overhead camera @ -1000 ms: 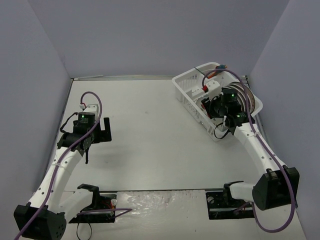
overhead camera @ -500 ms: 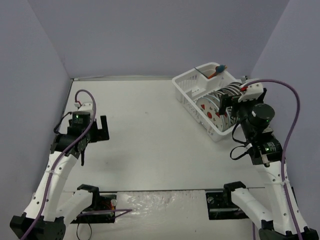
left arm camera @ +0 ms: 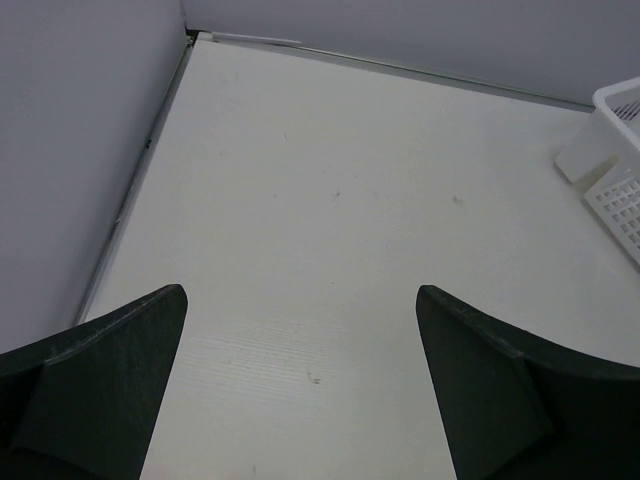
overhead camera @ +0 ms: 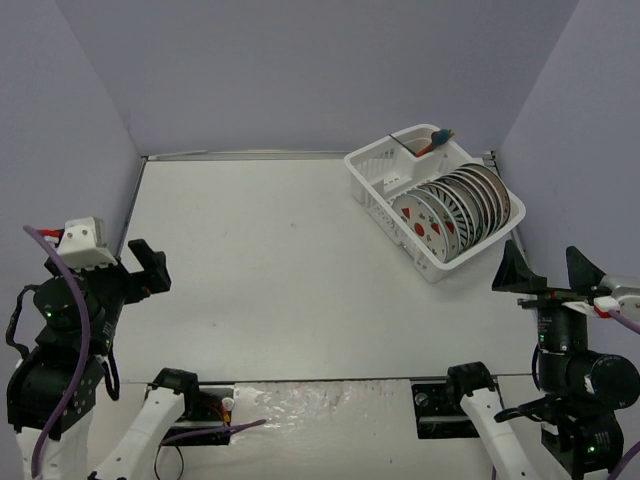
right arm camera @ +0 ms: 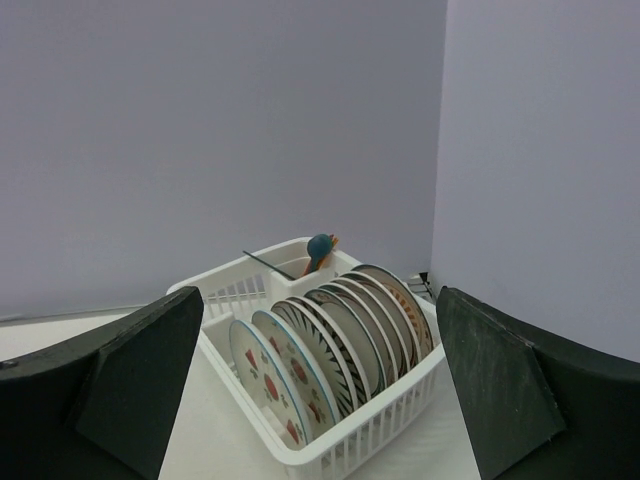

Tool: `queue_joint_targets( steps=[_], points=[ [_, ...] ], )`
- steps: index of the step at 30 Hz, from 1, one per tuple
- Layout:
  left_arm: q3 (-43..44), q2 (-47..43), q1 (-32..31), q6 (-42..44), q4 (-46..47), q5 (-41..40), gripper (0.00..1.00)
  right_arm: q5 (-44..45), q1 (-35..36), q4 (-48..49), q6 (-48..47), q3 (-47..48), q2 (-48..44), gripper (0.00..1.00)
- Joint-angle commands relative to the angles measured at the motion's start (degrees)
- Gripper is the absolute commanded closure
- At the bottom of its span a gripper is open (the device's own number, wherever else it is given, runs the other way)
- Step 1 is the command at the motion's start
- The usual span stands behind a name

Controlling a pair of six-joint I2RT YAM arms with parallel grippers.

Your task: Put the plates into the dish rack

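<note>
Plates stand on edge, in a row, inside the dish rack at the surface's far right corner. Loading looks finished. My left fingers and right fingers gape wide, holding nothing.

From my view, bare desk runs wide from the left wall to the rack. The rack, packed with upright plates, blocks the far right corner.

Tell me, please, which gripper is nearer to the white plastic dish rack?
Right. The right gripper hovers open off the near corner of the white plastic dish rack; the left gripper hangs open far across the table.
</note>
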Motion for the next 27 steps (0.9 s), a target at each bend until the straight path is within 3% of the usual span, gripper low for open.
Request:
queue_joint_targets(
  steps=[1,11,27],
  points=[
    [-2.1,-2.1,0.2,2.2,-2.7,-4.5,0.03,2.3,-0.1,-1.2,-0.2,-2.3,-2.1,0.00],
    [-17.4,-9.9,0.1,-4.2,5.3,-3.8,0.03,7.0,-0.1,-2.0,0.3,-4.9,-8.0,0.00],
    [-25.4,-10.8,-0.2,-3.1,10.4,-4.5,0.03,6.5,-0.1,-2.2,-0.3,-7.3,-10.7,0.00]
  ],
)
